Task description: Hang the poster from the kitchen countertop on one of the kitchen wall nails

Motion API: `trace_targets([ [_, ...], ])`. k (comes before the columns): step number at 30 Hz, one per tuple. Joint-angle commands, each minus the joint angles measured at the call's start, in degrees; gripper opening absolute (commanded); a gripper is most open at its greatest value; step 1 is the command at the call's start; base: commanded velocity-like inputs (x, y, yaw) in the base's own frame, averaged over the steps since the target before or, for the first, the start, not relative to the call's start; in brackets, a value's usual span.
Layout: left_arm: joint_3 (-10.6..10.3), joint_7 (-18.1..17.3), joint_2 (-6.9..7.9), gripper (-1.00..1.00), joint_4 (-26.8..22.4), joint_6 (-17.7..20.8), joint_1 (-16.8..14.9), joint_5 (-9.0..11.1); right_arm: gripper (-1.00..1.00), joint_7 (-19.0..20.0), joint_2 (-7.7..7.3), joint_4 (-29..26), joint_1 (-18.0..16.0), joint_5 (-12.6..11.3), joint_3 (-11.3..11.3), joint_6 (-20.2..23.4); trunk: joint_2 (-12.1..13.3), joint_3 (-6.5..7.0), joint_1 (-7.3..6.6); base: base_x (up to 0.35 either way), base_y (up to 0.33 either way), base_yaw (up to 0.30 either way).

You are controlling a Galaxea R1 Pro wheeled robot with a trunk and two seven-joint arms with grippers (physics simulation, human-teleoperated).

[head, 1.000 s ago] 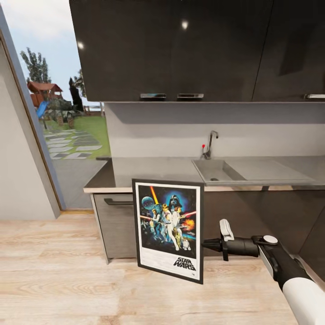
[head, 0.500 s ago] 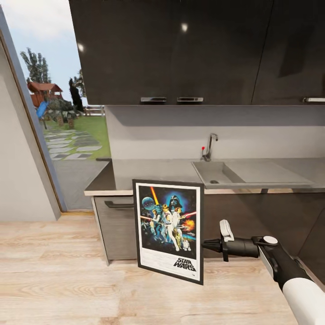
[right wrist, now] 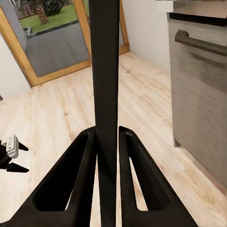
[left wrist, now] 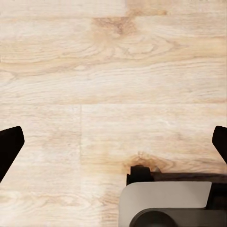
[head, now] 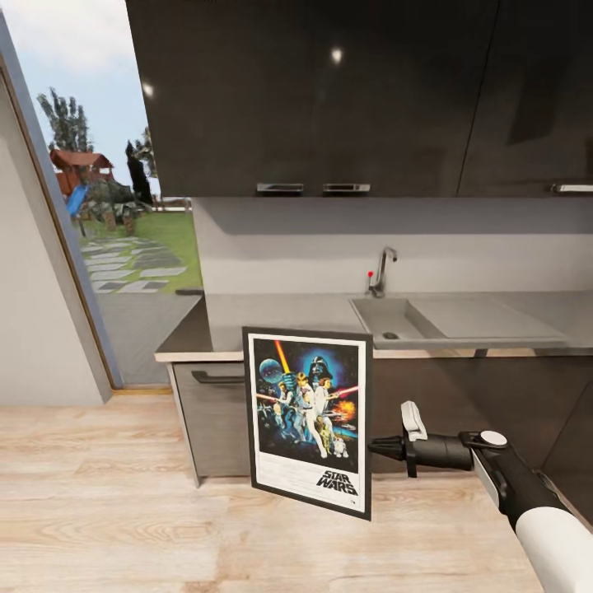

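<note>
Right wrist view: right tool (right wrist: 108,142) clamps the poster's (right wrist: 105,71) edge, left tool (left wrist: 113,142) wide.

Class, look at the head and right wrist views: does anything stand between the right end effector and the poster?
Nothing does. The right end effector is already shut on the poster's edge, its fingers pressed against the frame on both sides.

Dark glossy wall cabinets (head: 329,91) overhead; light wood floor (head: 107,511); open doorway (head: 115,222) onto garden, left.
</note>
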Motion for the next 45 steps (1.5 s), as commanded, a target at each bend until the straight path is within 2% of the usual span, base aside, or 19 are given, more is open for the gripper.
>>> trace_targets([
  [1,0.1,0.0,-0.01,1.00,0.0,-0.1,0.0,0.0,-1.00,0.3,0.01,0.0,0.0,0.0,-0.1,0.2,0.4,0.13,-0.22,0.000,0.000,0.000],
  [45,0.1,0.1,-0.01,1.00,-0.1,-0.1,0.0,0.0,-1.00,0.3,0.01,0.0,0.0,-0.1,-0.2,0.3,18.0,8.03,-9.89,0.000,0.000,0.000],
])
